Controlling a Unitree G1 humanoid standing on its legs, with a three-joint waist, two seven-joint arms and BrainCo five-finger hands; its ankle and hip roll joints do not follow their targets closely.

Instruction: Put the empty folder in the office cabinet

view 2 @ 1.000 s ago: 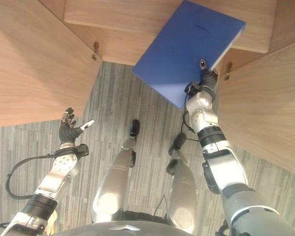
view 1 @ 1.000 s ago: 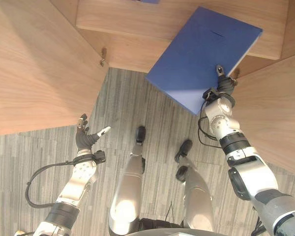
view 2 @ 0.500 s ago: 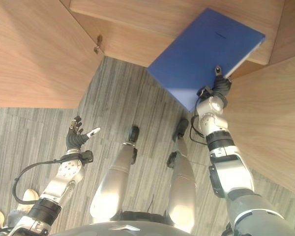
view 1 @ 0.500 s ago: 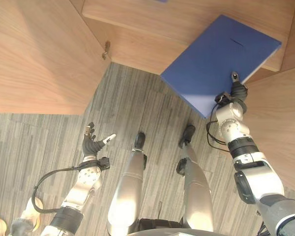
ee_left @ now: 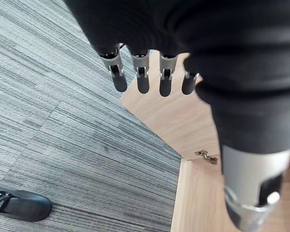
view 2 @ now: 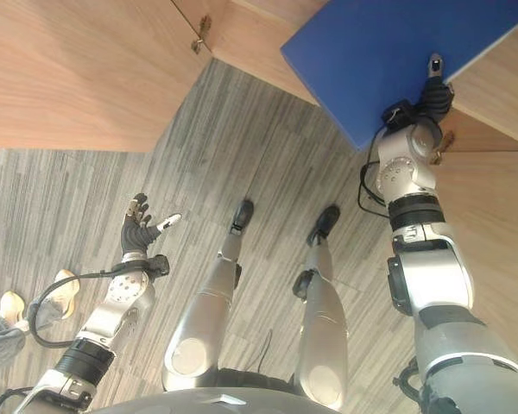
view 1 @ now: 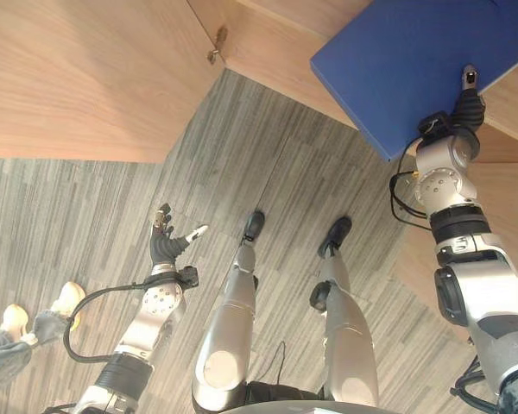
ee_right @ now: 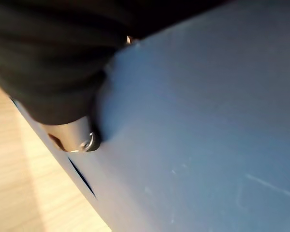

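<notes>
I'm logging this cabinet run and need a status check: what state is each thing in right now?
Blue folder: closed, held up flat at the cabinet opening.
Right hand: shut on the folder's edge.
Left hand: open, empty, low over the floor.
Left cabinet door: swung open.
Person's shoes: standing on the floor at the robot's left.

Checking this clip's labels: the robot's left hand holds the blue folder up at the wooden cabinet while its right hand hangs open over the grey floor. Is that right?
No, the hands are swapped. In the left eye view the right hand holds the blue folder at the wooden cabinet, and the left hand hangs open over the grey floor.
</notes>
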